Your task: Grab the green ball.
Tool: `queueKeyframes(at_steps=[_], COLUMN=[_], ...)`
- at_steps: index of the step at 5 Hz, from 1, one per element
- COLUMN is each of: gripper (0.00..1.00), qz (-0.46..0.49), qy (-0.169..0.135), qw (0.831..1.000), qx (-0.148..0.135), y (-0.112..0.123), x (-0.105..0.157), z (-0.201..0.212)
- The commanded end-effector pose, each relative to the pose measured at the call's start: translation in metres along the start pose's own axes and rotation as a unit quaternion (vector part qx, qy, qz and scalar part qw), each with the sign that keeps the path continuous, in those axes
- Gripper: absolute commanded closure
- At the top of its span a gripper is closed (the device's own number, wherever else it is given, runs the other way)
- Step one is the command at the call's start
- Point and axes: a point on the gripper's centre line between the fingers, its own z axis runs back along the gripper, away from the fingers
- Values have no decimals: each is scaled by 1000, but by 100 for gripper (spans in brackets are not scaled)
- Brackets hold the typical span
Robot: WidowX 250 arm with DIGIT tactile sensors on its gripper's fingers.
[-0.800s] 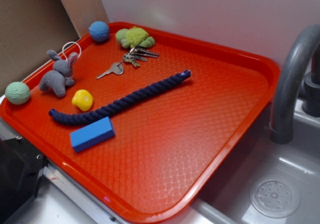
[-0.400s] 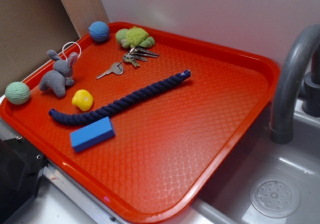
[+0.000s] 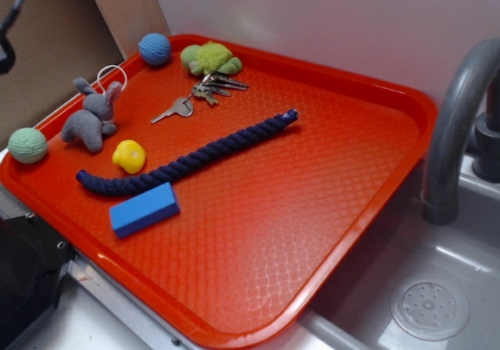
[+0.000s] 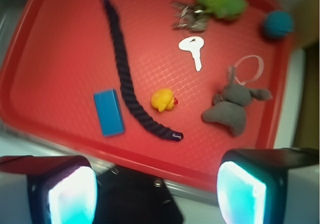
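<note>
Fingers of the gripper spread wide, empty, high above tray; pale mint-green knitted ball sits at tray's left corner near grey plush bunny, so robot should centre over it w/ jaws apart before descending

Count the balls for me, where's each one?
2. The green ball sits at the tray's left corner by the grey bunny; the blue ball is at the far corner beside the lime plush.

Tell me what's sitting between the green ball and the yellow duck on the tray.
In the exterior view, the grey plush bunny sits between the green ball and the yellow duck, slightly behind their line.
</note>
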Motion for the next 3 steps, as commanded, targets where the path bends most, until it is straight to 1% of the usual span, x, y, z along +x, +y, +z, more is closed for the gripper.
queueKeyframes(at_steps=[1, 2, 3], gripper=[0, 0, 0], qz=[-66, -14, 13], qy=[123, 96, 20], qw=[990, 992, 987], qx=[37, 78, 161], y=[63, 94, 122], x=[-33, -50, -34], z=[-64, -98, -98])
